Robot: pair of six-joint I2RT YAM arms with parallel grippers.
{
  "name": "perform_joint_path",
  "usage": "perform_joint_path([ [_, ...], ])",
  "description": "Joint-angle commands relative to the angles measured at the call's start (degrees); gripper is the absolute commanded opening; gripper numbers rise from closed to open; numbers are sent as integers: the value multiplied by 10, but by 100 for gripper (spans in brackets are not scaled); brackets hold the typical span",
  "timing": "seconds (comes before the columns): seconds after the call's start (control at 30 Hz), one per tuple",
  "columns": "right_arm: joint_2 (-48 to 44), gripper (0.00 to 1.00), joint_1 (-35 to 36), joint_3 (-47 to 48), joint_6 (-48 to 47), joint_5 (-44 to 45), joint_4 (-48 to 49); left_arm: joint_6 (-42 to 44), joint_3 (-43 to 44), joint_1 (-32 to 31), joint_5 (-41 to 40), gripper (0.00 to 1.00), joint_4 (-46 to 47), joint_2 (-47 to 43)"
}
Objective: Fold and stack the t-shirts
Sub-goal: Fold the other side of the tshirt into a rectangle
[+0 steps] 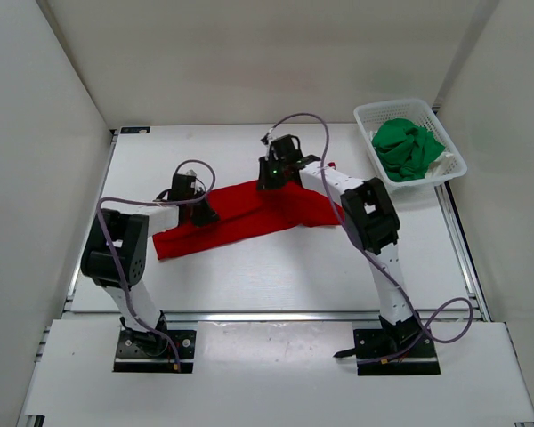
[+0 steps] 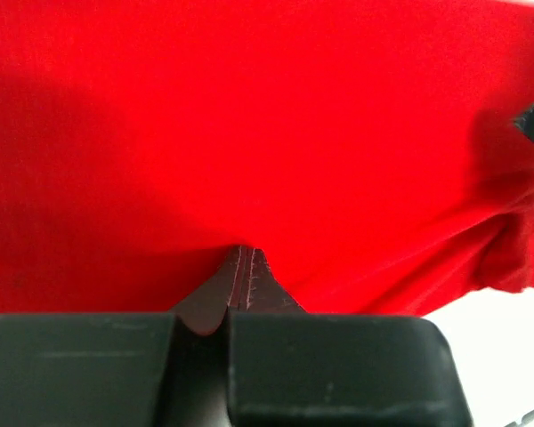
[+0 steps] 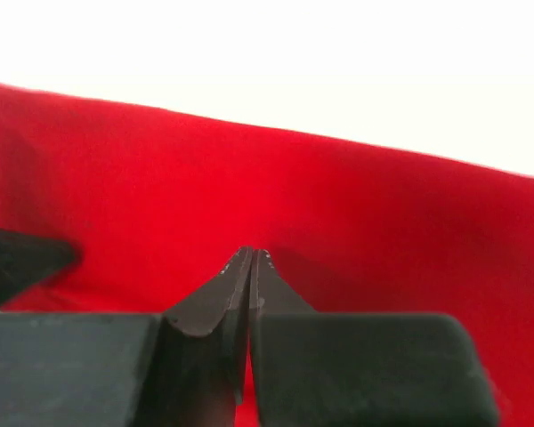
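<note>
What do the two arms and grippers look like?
Left arm and right arm: white links, black joint housings, black base plates, one loose purple-grey cable each. Left gripper and right gripper: black blocky bodies, dark tapered fingers. A green light glows on the right wrist.

Bright even light; wrist views soft, backgrounds overexposed.

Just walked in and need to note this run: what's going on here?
Both arms are working on the red shirt, which lies in a long band on the table. The left gripper and right gripper are each shut, pinching its cloth. The green shirt sits bunched in the basket at the far right. Nothing is stacked yet.
</note>
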Motion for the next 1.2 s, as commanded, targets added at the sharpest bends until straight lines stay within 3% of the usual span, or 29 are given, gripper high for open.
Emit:
perform_joint_path([
  [0.0, 31, 0, 24, 55, -49, 26, -107, -2, -14, -3, 9, 0, 16, -20],
  [0.27, -63, 0, 42, -101, -18, 51, -4, -11, -135, 13, 20, 1, 68, -113],
  [0.47, -125, 0, 50, -202, -3, 84, 43, -3, -166, 22, 24, 1, 70, -127],
  [0.67, -167, 0, 28, -200, -6, 84, 32, 1, -202, 46, 13, 1, 59, -168],
  [0.97, -153, 0, 14, -261, 15, 73, 66, -22, -302, 162, 49, 0, 66, -280],
  [1.1, -175, 0, 7, -285, 25, 70, 68, -45, -301, 145, 50, 3, 53, -342],
  [1.17, -190, 0, 1, -284, 30, 59, 68, -48, -269, 94, 25, 3, 39, -360],
])
